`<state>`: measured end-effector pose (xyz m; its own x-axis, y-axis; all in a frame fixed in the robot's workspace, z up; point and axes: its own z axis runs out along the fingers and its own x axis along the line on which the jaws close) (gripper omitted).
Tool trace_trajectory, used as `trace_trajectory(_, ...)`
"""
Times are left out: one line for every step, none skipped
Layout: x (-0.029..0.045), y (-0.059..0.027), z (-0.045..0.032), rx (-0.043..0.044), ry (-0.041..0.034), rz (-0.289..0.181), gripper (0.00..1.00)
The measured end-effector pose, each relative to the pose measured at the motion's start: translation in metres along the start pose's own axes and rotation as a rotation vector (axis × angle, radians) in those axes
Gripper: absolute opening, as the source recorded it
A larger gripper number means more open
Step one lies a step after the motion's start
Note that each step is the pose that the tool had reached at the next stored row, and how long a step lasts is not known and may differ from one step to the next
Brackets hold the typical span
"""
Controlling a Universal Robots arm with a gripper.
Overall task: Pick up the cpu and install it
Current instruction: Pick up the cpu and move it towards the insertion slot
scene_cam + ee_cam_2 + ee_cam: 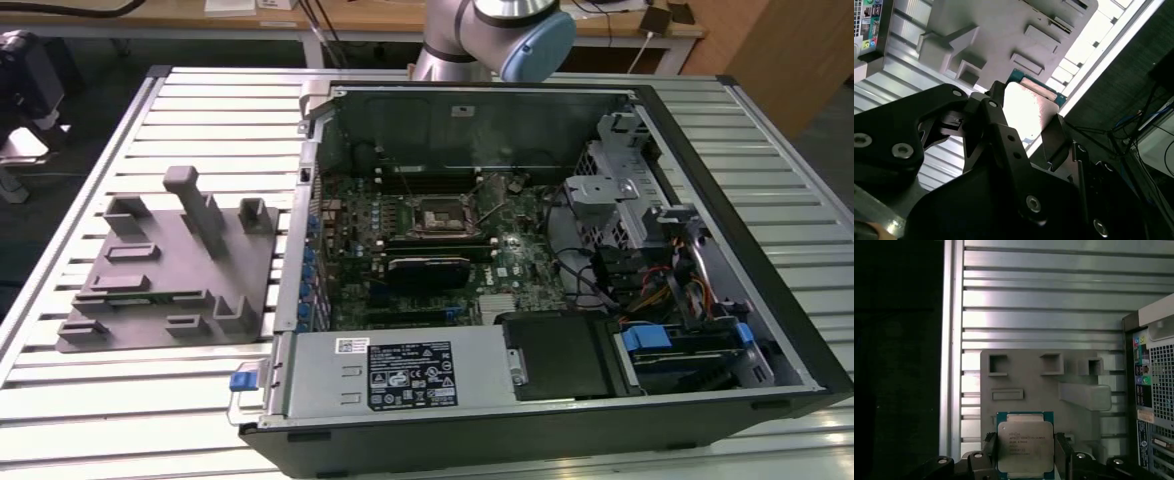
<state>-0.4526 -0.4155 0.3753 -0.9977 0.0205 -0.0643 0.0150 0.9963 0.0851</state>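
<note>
The cpu point(1025, 444) is a small flat square chip with a silvery top and a green rim. My gripper point(1025, 454) is shut on it, with one black finger point(989, 449) against each of two opposite edges. In the second wrist view the cpu point(1028, 106) glares bright between the gripper's point(1024, 121) fingers. The chip hangs in the air above the grey tray point(1044, 385), over the tray edge nearest the table's rim. The open motherboard socket point(441, 217) lies inside the computer case point(534, 250).
The grey tray point(160, 270) with raised posts and pockets lies on the slatted metal table point(80, 400), on the exterior view's left of the case. The case's rear panel point(1154, 390) stands beside the tray. A black finned block point(430, 270) sits below the socket.
</note>
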Motion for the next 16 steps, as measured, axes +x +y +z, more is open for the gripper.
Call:
trace_trajectory(-0.0001,0.0001,-0.0016,0.0000,-0.0009,0.000,0.54)
trace_trajectory(-0.0002,0.0003,-0.0030,0.0000,-0.0018,0.000,0.54)
trace_trajectory(-0.0003,0.0004,-0.0044,-0.0001,-0.0027,0.000,0.54)
trace_trajectory(-0.0004,0.0005,-0.0059,-0.0001,-0.0036,0.000,0.54)
trace_trajectory(-0.0005,0.0007,-0.0076,0.0000,-0.0044,0.000,0.54)
trace_trajectory(-0.0006,0.0008,-0.0092,0.0000,-0.0053,0.000,0.54)
trace_trajectory(-0.0007,0.0009,-0.0105,-0.0002,-0.0064,-0.001,0.54)
trace_trajectory(-0.0007,0.0009,-0.0109,-0.0003,-0.0069,-0.001,0.54)
trace_trajectory(-0.0007,0.0009,-0.0109,-0.0003,-0.0070,-0.001,0.54)
trace_trajectory(-0.0007,0.0009,-0.0109,-0.0003,-0.0071,-0.001,0.54)
trace_trajectory(-0.0007,0.0009,-0.0109,-0.0002,-0.0070,-0.001,0.54)
trace_trajectory(-0.0007,0.0010,-0.0110,-0.0001,-0.0070,-0.001,0.54)
trace_trajectory(-0.0007,0.0010,-0.0110,-0.0001,-0.0070,-0.001,0.54)
trace_trajectory(-0.0009,0.0011,-0.0111,0.0000,-0.0068,-0.001,0.54)
trace_trajectory(-0.0014,0.0011,-0.0112,0.0001,-0.0066,0.000,0.54)
trace_trajectory(-0.0019,0.0010,-0.0110,0.0000,-0.0068,0.000,0.54)
